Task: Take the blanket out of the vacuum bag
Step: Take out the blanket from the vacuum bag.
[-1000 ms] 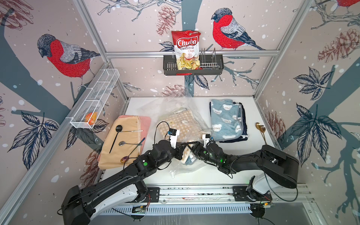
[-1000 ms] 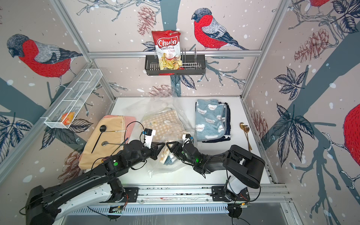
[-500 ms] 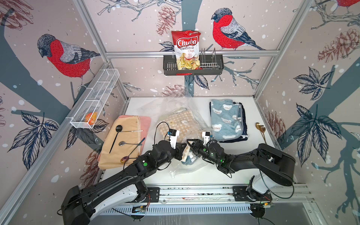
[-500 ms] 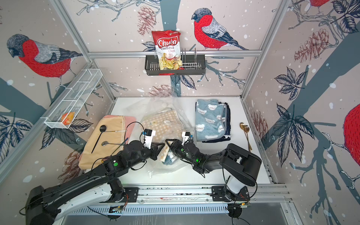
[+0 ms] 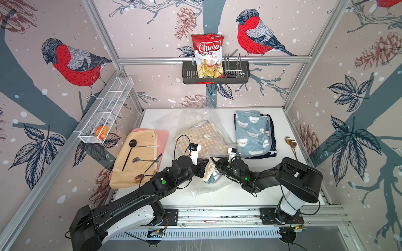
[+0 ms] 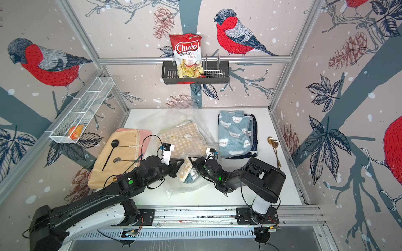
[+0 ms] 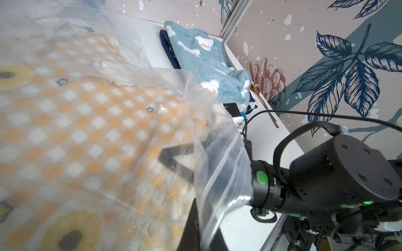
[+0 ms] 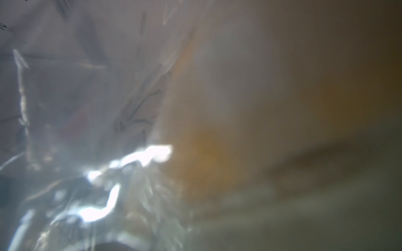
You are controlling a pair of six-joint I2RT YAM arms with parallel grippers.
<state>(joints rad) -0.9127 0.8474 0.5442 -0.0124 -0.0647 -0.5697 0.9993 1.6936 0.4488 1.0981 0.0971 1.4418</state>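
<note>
The vacuum bag lies crumpled in the middle of the table, its white valve cap facing up. Inside it is the yellow-and-white checked blanket, which also fills the left wrist view. My left gripper is shut on the bag's zip-seal edge at the near mouth. My right gripper is pushed into that mouth against the blanket's near corner. One of its fingers shows through the plastic. The right wrist view is only blurred cloth and plastic.
A blue cloud-pattern towel lies just right of the bag, with gold spoons beyond it. On the left, a peach folded cloth carries several utensils. A wire basket and a rack with a chips bag hang on the walls.
My right arm has pushed a little further forward into the bag's mouth. The left arm and the bag edge it holds have stayed put.
</note>
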